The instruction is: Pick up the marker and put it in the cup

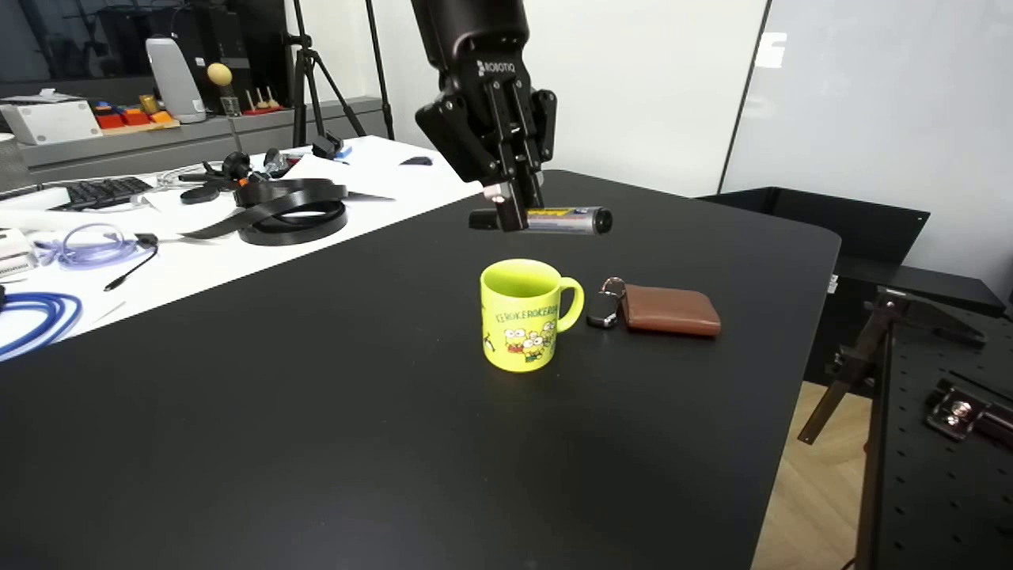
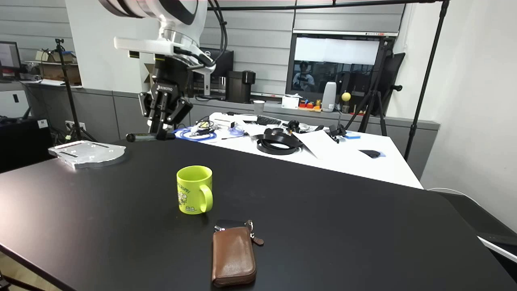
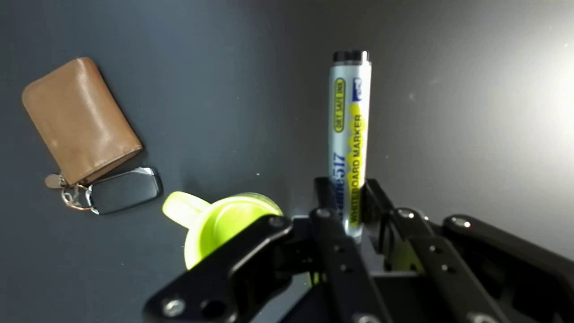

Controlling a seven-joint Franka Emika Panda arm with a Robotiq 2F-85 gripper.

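Note:
The marker is a white and grey whiteboard pen with yellow print. It shows in both exterior views point(image 1: 566, 222) point(image 2: 144, 138) and in the wrist view point(image 3: 350, 121). My gripper point(image 1: 522, 210) is shut on it, also seen in an exterior view point(image 2: 158, 135) and the wrist view point(image 3: 347, 197). The marker lies roughly level, held in the air above the table. Its black cap end is hidden by the fingers in the wrist view. The cup, a yellow-green mug point(image 1: 518, 332) point(image 2: 190, 194), stands upright on the table. In the wrist view the cup point(image 3: 219, 224) is left of the fingers, partly covered by them.
A brown leather pouch point(image 1: 670, 310) point(image 2: 233, 254) point(image 3: 83, 119) with a black key fob point(image 3: 125, 190) lies near the cup's handle side. A flat silver plate point(image 2: 89, 153) lies at the table's far side. A white table point(image 1: 293, 265) with cables adjoins.

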